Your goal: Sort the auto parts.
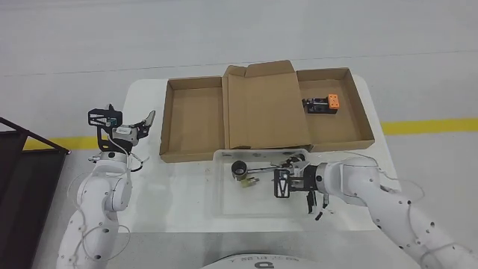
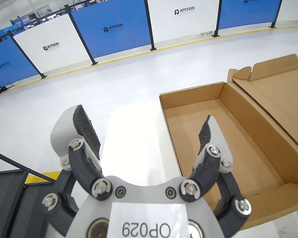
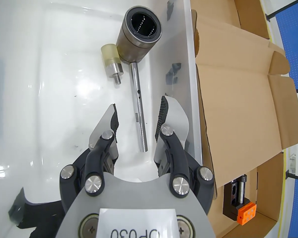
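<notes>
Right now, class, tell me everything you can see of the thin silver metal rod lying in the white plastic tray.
The thin silver metal rod is straight, round, polished and steel-like, with a small hole and a short slot along its side. It lies flat on the white plastic tray floor, along the tray wall. Its far end meets the dark cylindrical metal sleeve; its near half lies inside the open right pincer, ungripped.
</notes>
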Controlling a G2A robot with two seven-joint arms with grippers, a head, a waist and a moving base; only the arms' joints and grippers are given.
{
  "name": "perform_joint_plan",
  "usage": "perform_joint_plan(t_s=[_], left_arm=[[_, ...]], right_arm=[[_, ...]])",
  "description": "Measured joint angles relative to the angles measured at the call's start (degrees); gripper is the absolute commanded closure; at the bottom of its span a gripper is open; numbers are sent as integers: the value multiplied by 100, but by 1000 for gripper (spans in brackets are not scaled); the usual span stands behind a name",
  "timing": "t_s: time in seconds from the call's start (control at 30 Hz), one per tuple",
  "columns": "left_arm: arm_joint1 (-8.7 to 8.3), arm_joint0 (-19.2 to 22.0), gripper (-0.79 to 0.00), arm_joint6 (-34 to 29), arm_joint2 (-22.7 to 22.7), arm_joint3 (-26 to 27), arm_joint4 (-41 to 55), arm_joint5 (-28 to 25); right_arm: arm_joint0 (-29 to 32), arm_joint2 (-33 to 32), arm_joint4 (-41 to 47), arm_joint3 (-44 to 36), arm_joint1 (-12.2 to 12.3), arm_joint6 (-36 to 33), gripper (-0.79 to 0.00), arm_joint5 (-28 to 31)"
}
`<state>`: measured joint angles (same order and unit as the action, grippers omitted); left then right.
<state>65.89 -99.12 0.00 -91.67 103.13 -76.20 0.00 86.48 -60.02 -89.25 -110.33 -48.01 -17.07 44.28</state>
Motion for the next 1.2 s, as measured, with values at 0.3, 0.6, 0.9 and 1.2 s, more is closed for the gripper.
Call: perform_joint_plan(t_s=[0.3,0.6,0.9,1.2], left_arm=[[0,0,-785,0,0,0,0,0],[0,0,-785,0,0,0,0,0],[0,0,-785,0,0,0,0,0],[0,0,-785,0,0,0,0,0]], right_arm=[[-512,499,292,329,-179,-645,-305,-1],[-846,816,446,624,-319,-1090,-286,-124],[-998,1005,390,775,-404,-1385,-274,-219],[-1099,1168,221,866,-452,-1517,-262,-31]])
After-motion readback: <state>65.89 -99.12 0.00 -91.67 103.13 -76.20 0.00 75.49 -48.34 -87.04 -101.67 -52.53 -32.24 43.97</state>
